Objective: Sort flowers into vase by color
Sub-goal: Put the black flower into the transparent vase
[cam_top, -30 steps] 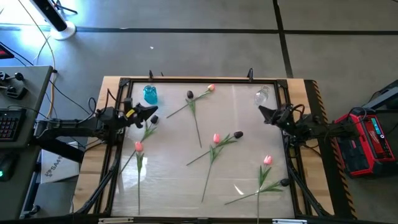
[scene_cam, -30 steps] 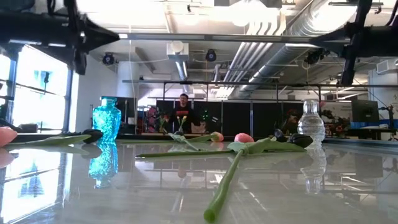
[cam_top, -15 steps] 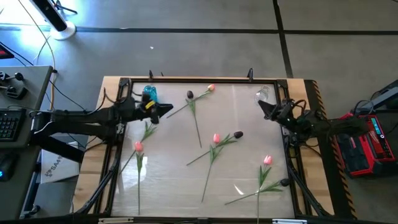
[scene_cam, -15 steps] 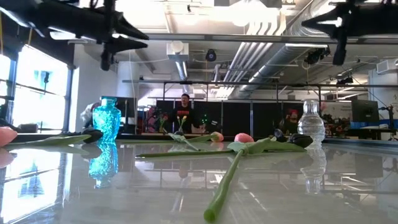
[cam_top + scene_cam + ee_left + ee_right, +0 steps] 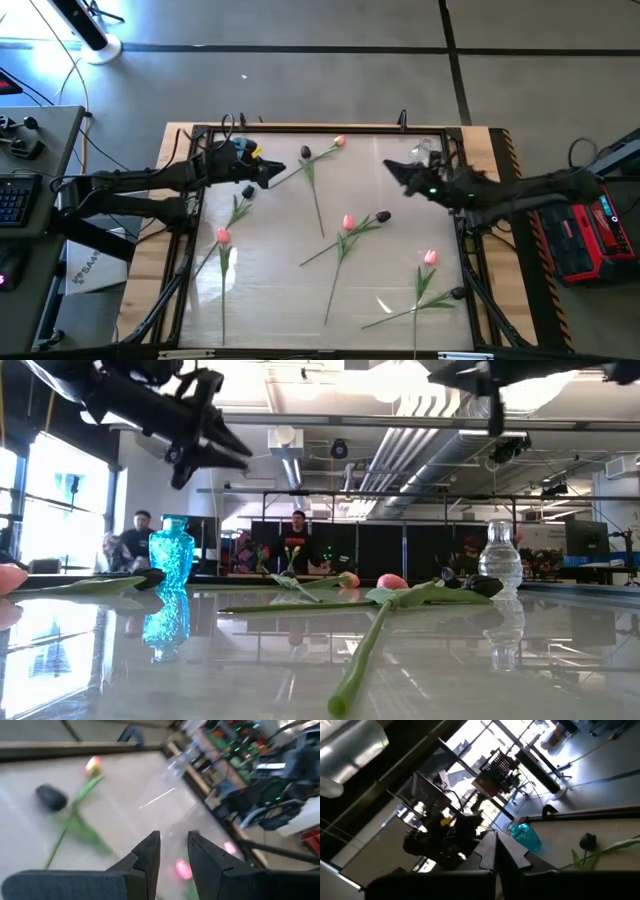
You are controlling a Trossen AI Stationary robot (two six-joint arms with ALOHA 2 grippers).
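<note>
Several artificial tulips lie flat on the glossy table. A pink bud [image 5: 338, 142] and a near-black bud [image 5: 305, 153] lie near the far edge. Another pink bud [image 5: 347, 222] and dark bud [image 5: 383, 216] lie mid-table. More lie at the near right [image 5: 430, 257] and at the left [image 5: 222, 235]. The blue vase [image 5: 240, 150] and the clear vase [image 5: 422, 150] stand upright at the far corners. My left gripper [image 5: 278, 172] hovers beside the blue vase with a narrow gap between its fingers [image 5: 174, 851]. My right gripper [image 5: 390, 168] hovers shut near the clear vase.
A dark frame [image 5: 300, 128] runs around the table's edges. Both arms hang high above the tabletop in the low view, the left arm [image 5: 205, 445] above the blue vase [image 5: 171, 555]. People sit in the room beyond the far edge.
My left gripper has swung from the table's left edge toward the right, past the blue vase, and has tipped its fingers downward. My right gripper has moved from the right edge toward the table's middle. No flower has moved.
</note>
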